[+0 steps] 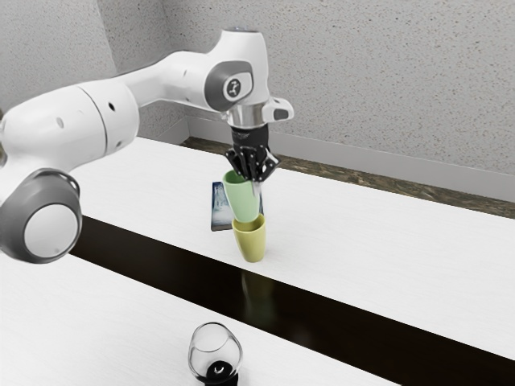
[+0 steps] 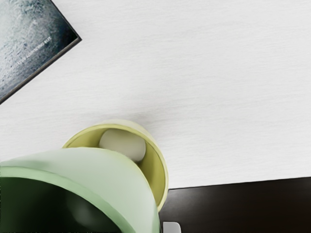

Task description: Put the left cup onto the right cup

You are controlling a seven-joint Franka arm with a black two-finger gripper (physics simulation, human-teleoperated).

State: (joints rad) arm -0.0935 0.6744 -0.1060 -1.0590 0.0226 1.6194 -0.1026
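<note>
Exterior view: gripper (image 1: pixel 252 166) is clamped on the rim of the green cup (image 1: pixel 241 197), one finger apparently inside the mouth and one outside, though the finger detail is hard to read. The green cup's base is already in the mouth of the yellow cup (image 1: pixel 250 239). The yellow cup stands upright on the white table (image 1: pixel 386 233), near the edge that meets the dark strip, just beside a dark book (image 1: pixel 216 206).

Wrist view: the green cup (image 2: pixel 73 184) tapers down into the yellow cup (image 2: pixel 156 162), with its base off-centre, close to one wall.

The green cup leans, its rim toward the exterior view's left.

Judgement: nesting is begun but not seated.

- Level the held cup first.
- Centre its base.
- Lower straight down.
- Release only once it rests.

Any sideways push risks tipping the yellow cup toward the strip edge.
</note>
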